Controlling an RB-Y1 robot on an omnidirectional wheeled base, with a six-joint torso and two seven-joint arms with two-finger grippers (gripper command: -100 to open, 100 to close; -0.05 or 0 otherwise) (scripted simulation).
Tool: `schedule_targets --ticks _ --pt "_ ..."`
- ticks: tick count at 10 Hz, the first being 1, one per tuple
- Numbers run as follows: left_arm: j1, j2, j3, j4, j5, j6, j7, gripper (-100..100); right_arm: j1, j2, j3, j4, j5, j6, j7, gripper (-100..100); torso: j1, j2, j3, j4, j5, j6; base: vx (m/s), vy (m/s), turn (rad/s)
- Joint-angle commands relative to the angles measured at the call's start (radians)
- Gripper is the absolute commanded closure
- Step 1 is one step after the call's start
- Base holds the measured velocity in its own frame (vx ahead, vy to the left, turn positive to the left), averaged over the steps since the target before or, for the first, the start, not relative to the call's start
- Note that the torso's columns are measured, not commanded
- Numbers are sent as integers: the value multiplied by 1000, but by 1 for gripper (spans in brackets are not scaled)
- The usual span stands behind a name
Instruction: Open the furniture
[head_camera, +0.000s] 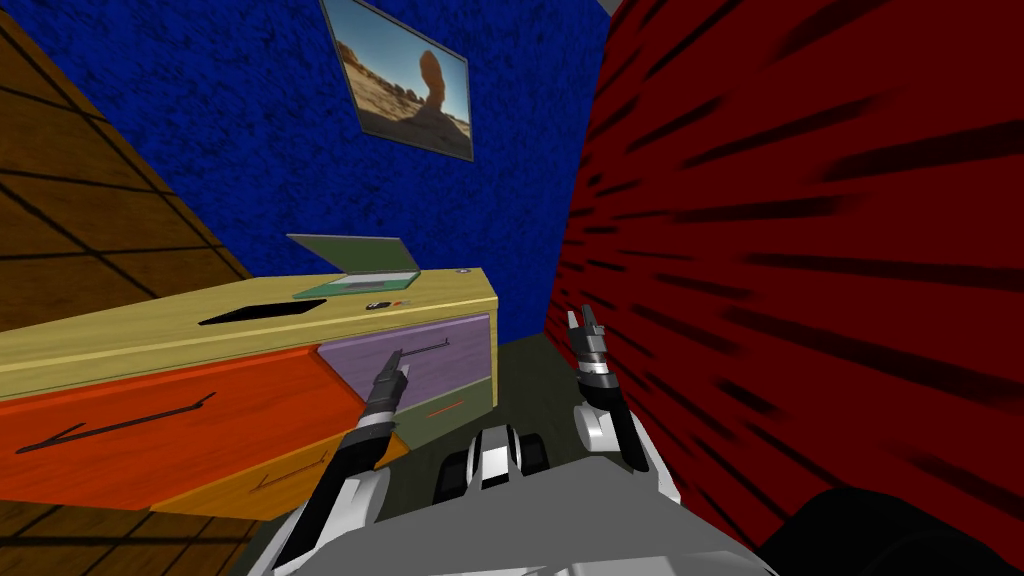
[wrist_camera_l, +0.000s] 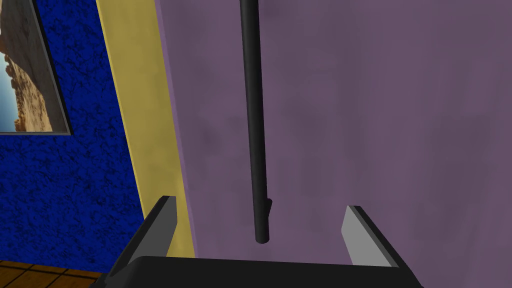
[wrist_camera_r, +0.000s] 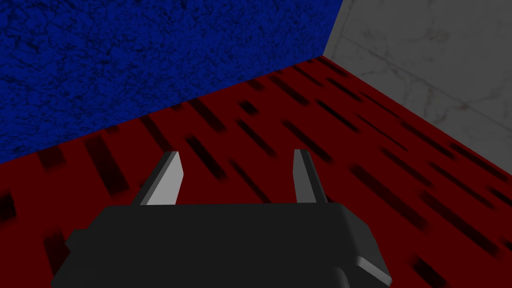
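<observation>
The furniture is a low cabinet with a yellow top (head_camera: 150, 335) and coloured drawer fronts. Its purple drawer front (head_camera: 455, 370) (wrist_camera_l: 375, 125) carries a thin dark bar handle (head_camera: 428, 349) (wrist_camera_l: 252, 100). My left gripper (head_camera: 400, 368) (wrist_camera_l: 260, 202) is open right at that front. The near end of the handle lies between its two fingers, touching neither. My right gripper (head_camera: 583, 318) (wrist_camera_r: 235, 155) is open and holds nothing, raised beside the cabinet's right end near the red wall.
A large orange drawer front (head_camera: 180, 420) with its own dark handle lies left of the purple one, and an olive front (head_camera: 455, 405) sits below. An open laptop (head_camera: 360, 265) rests on the top. The red wall (head_camera: 800, 250) stands close on the right.
</observation>
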Motion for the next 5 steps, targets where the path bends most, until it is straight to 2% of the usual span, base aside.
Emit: schedule_targets --ticks 1,4,5 --pt "5 -58 -1 -12 1 2 -1 -100 0 0 0 0 0 0 0 0 5 0 0 0 1 0 4 -8 -2" --pt "6 -140 -1 -18 1 3 -1 -100 0 0 0 0 0 0 0 0 2 1 0 0 1 0 1 5 0" --pt "6 -156 -1 -18 1 3 -1 -100 0 0 0 0 0 0 0 0 1 1 0 0 0 0 0 0 0"
